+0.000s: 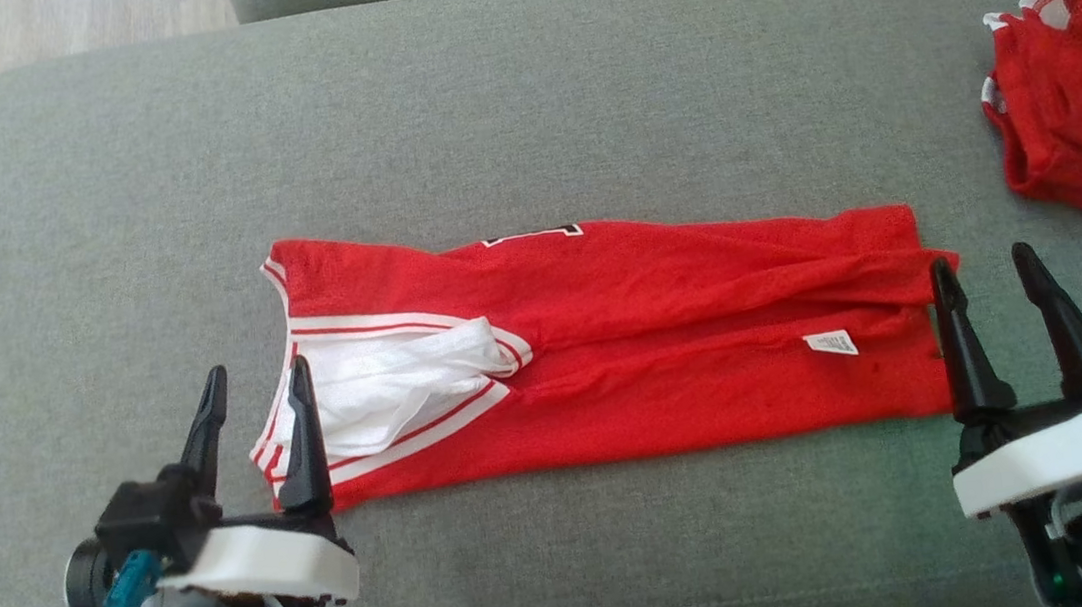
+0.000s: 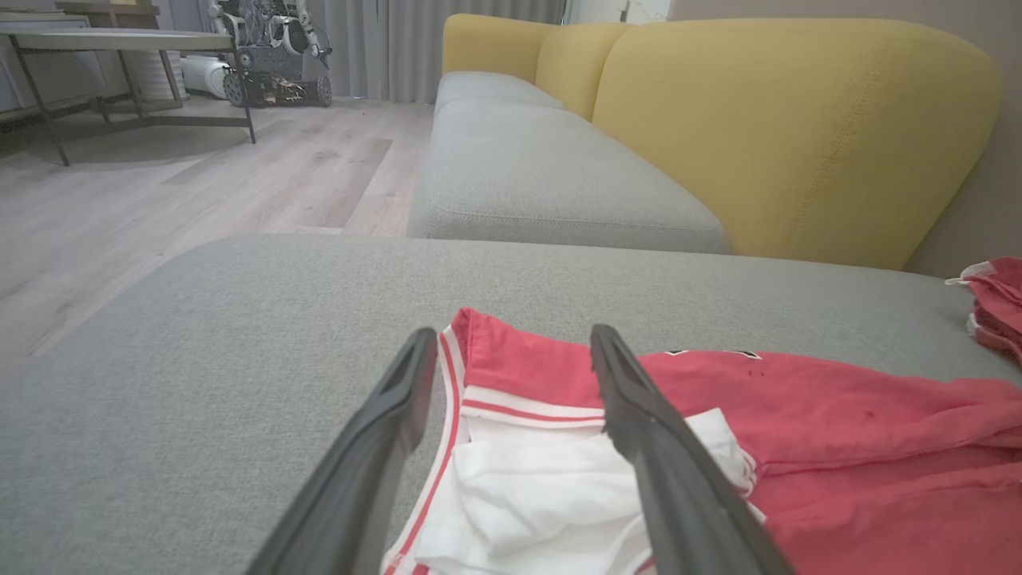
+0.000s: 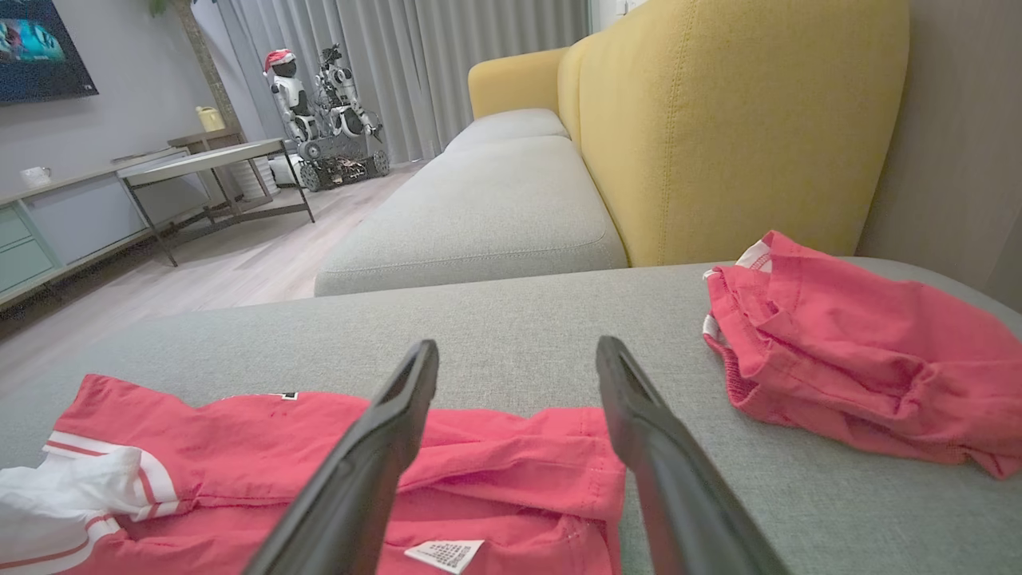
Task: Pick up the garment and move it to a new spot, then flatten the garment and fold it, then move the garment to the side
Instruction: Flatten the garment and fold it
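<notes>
The garment (image 1: 625, 335), a sleeveless red jersey with striped trim, lies folded into a long band across the grey cushion (image 1: 520, 105). A white tag (image 1: 831, 343) shows near its right end. My left gripper (image 1: 258, 385) stands open at the garment's left end, over the white fabric (image 2: 551, 487), holding nothing. My right gripper (image 1: 985, 269) stands open at the garment's right end (image 3: 511, 455), also holding nothing. In the left wrist view the left gripper (image 2: 511, 351) straddles the striped edge; in the right wrist view the right gripper (image 3: 515, 359) straddles the hem corner.
A smaller red garment (image 1: 1078, 101) lies crumpled at the cushion's far right, and it appears as the crumpled red heap (image 3: 854, 367) in the right wrist view. A yellow sofa back (image 2: 766, 120) and more grey seats stand beyond. Wooden floor (image 2: 160, 192) lies off the cushion's left edge.
</notes>
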{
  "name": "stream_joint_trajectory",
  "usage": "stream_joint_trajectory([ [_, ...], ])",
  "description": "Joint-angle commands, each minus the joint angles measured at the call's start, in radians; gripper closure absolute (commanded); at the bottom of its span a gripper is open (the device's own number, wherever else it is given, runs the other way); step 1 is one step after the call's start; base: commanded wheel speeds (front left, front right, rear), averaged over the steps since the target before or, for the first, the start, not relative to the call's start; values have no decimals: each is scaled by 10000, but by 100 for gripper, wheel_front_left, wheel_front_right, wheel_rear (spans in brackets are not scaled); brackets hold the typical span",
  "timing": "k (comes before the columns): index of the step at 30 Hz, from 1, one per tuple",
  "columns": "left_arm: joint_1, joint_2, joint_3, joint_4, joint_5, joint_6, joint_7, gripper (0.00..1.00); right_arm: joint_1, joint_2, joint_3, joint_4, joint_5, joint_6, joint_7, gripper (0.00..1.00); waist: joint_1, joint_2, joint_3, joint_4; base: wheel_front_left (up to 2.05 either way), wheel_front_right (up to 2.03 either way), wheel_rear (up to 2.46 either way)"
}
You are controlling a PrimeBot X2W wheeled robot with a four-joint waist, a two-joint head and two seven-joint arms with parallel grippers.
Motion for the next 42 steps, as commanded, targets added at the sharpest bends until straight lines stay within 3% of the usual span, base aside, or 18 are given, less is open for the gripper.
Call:
stream_joint_trajectory([
  [1,-263,53,431,-238,82,-71,-121,0,-142,-3,207,-380,-115,-7,17,0,0,-1,23,-4,0,0,0],
  [21,-761,-208,489,-149,284,-340,-122,0,-677,-183,-207,211,-192,-7,315,0,0,-1,592,193,0,0,0],
  [27,-1318,-409,299,-152,474,-554,-122,0,-1394,-316,-668,1357,-248,-7,810,0,0,-1,1250,376,0,0,0],
  [32,-1650,-574,299,-89,595,-684,-122,0,-1786,-135,-775,2177,-155,-7,1841,0,0,-1,1633,425,0,0,0],
  [42,-1816,-789,609,-6,827,-877,-122,0,-1428,268,-490,2051,295,-7,2816,0,0,-1,1861,344,0,0,0],
])
